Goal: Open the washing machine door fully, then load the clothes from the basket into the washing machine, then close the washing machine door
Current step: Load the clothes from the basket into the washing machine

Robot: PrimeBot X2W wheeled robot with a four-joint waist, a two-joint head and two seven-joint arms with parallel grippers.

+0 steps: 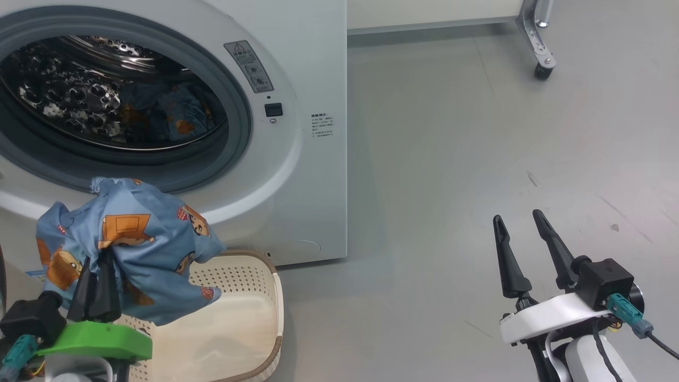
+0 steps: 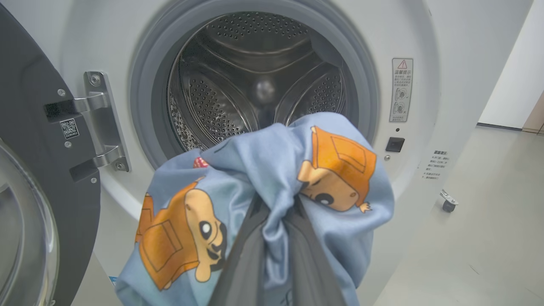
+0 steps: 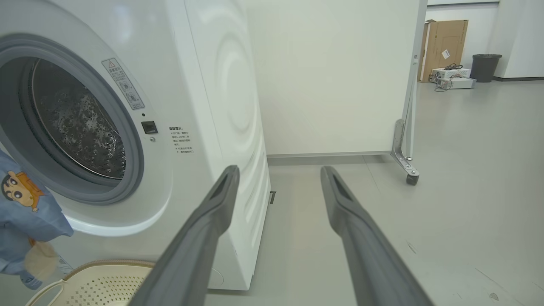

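Blue clothes (image 1: 132,239) two, one basket (image 1: 249,323)

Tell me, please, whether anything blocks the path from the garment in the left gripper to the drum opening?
Nothing visible does. The left gripper holds the garment just before the open drum; the washing machine door is swung aside, and a second garment lies low inside.
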